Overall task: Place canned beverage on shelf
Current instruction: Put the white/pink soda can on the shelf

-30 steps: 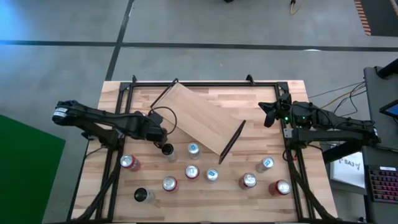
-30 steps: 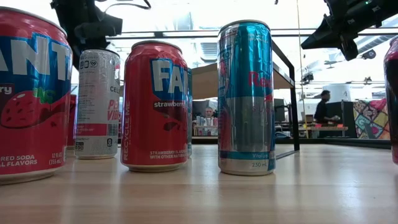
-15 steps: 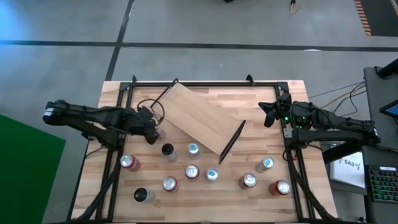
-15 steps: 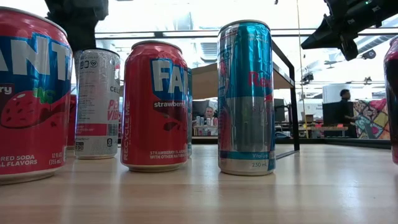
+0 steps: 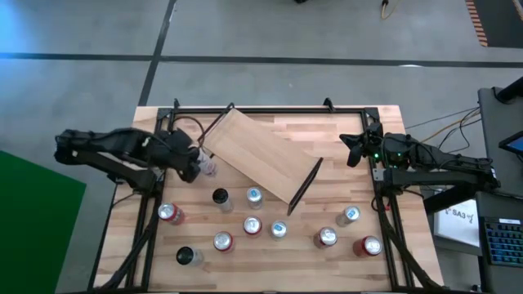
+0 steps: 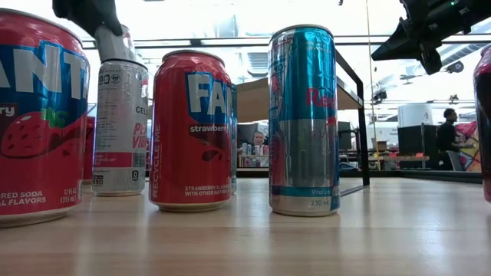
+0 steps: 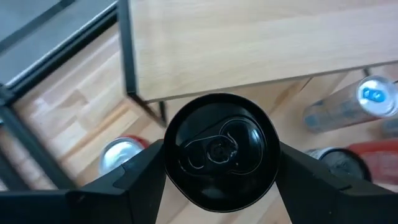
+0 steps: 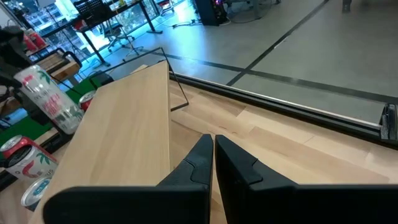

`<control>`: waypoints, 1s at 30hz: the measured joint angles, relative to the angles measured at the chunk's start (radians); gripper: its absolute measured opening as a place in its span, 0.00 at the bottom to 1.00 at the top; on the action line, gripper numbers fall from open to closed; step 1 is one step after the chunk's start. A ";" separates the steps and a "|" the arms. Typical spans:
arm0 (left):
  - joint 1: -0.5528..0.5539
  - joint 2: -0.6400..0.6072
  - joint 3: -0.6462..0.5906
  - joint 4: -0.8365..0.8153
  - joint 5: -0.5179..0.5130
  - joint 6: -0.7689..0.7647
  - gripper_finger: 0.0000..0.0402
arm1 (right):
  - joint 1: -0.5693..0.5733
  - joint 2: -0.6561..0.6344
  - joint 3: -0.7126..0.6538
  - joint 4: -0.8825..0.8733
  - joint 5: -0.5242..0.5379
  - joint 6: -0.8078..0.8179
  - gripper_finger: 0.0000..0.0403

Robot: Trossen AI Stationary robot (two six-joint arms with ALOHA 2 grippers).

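I read the table (image 5: 359, 139) first: the shelf (image 5: 261, 155) lies slantwise across its far half, and its plank is bare, so nothing is placed yet. Ten more cans (image 5: 278, 229) stand in a loose group on the near half, untouched.

My left gripper (image 5: 198, 166) is pinching one can (image 7: 221, 151), white with a pink print and a black top, fingers on both its sides. It is lifted clear of the table, just beside the shelf's left end and not yet over the plank. So the pick-up looks done; what is left, as I judge it, is to carry it over the plank, set it upright and let go.

My right gripper (image 5: 353, 149) waits at the table's right edge, fingers pressed together, holding nothing.
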 joint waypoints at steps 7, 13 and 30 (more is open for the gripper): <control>0.000 0.025 0.132 -0.059 0.037 0.059 0.61 | 0.000 0.000 0.000 0.000 0.000 -0.003 0.02; 0.000 0.076 0.255 -0.064 0.066 0.127 0.61 | 0.000 0.000 0.000 0.000 0.000 -0.003 0.02; 0.003 0.355 0.641 -0.059 0.101 0.757 0.61 | 0.000 0.000 0.000 0.000 0.000 -0.003 0.02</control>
